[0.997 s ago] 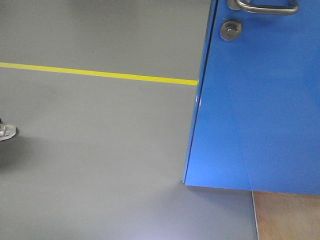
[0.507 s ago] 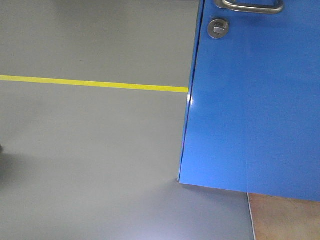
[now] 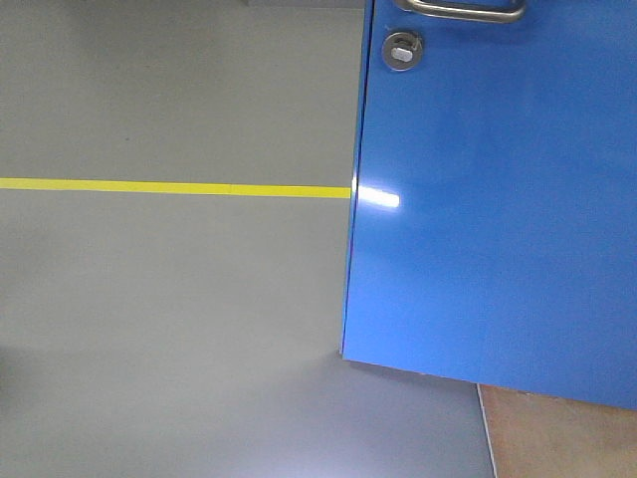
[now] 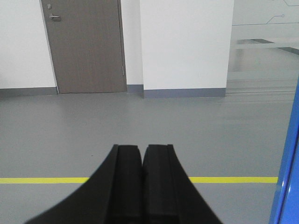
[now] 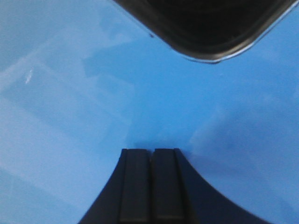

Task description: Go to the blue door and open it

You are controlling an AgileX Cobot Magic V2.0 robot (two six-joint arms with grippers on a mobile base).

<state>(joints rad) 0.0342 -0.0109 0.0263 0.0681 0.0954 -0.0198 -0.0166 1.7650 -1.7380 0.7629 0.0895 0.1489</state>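
The blue door fills the right of the front view, swung ajar, its free edge running down the middle. Its silver lever handle is at the top edge and the round lock is below it. The door's edge shows at the far right of the left wrist view. My left gripper is shut and empty, pointing over the grey floor. My right gripper is shut, its tips close against the blue door surface; touching or not, I cannot tell. A dark rounded shape is at the top.
A yellow floor line crosses the grey floor to the left of the door. A brown floor strip lies below the door at the lower right. Ahead in the left wrist view stand a brown door and a white wall.
The door, handle and lock have shifted left and up in the front view. The yellow line has moved down. The shoe at the left edge has left the view.
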